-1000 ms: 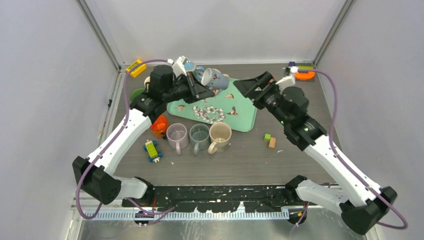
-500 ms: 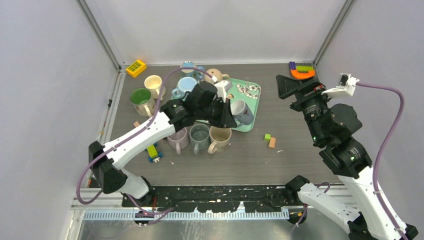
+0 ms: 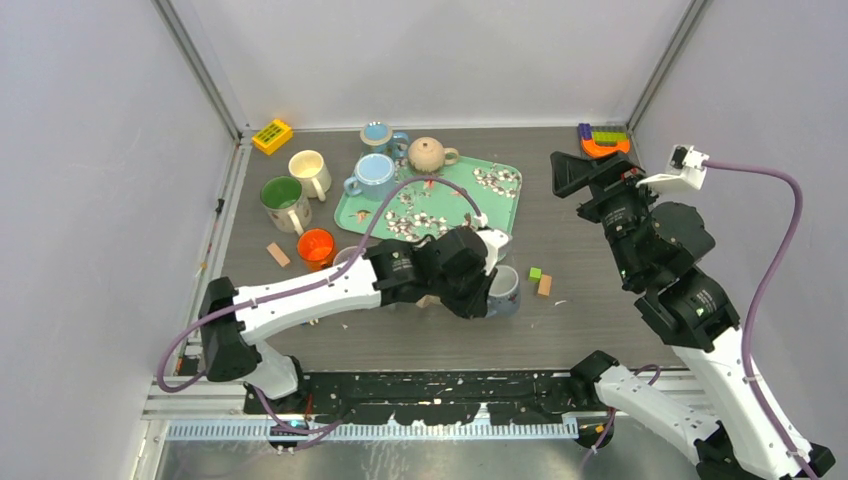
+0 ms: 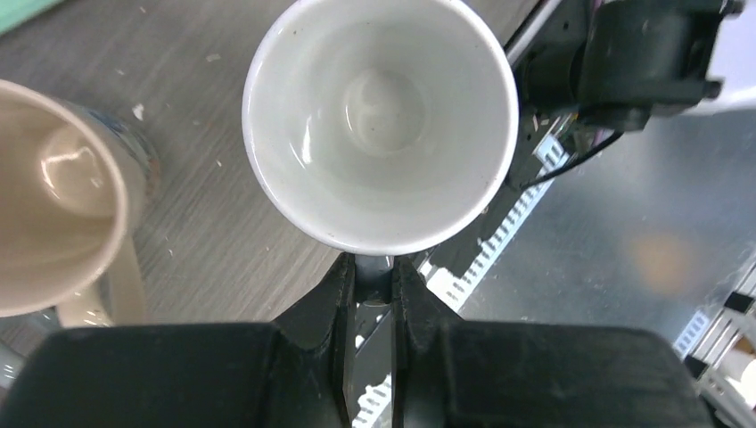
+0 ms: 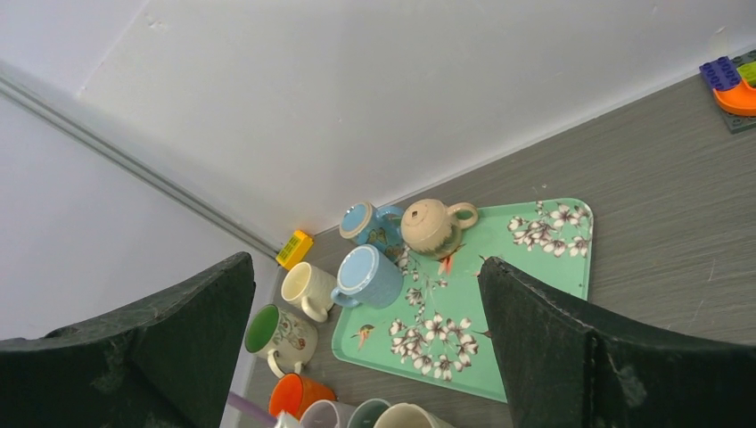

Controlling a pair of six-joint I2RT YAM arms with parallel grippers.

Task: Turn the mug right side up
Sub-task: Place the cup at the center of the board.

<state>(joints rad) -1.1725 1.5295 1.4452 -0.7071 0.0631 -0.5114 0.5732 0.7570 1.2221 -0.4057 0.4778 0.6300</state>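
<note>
The mug [image 3: 507, 291] has a grey-blue outside and a white inside. It is upright with its mouth up, near the table's front edge, right of a cream mug [image 4: 53, 214]. In the left wrist view the mug [image 4: 382, 116] fills the top of the frame. My left gripper [image 4: 374, 267] is shut on its dark handle. In the top view the left gripper [image 3: 478, 285] sits just left of the mug. I cannot tell whether the mug's base touches the table. My right gripper [image 3: 568, 176] is open and empty, raised over the table's right side, and also shows in its wrist view [image 5: 361, 267].
A green floral tray [image 3: 500, 215] lies at the back middle, with a beige pot [image 3: 428, 153] and two blue mugs [image 3: 372, 176] by it. A cream mug [image 3: 310, 170], a green-lined mug [image 3: 283, 200] and an orange cup [image 3: 316, 245] stand at the left. Small blocks [image 3: 540, 280] lie right of the mug.
My left arm has carried the mug from the tray's back down to the front of the table and turned it mouth up. My right arm pulled back from the tray, then slowed down.
</note>
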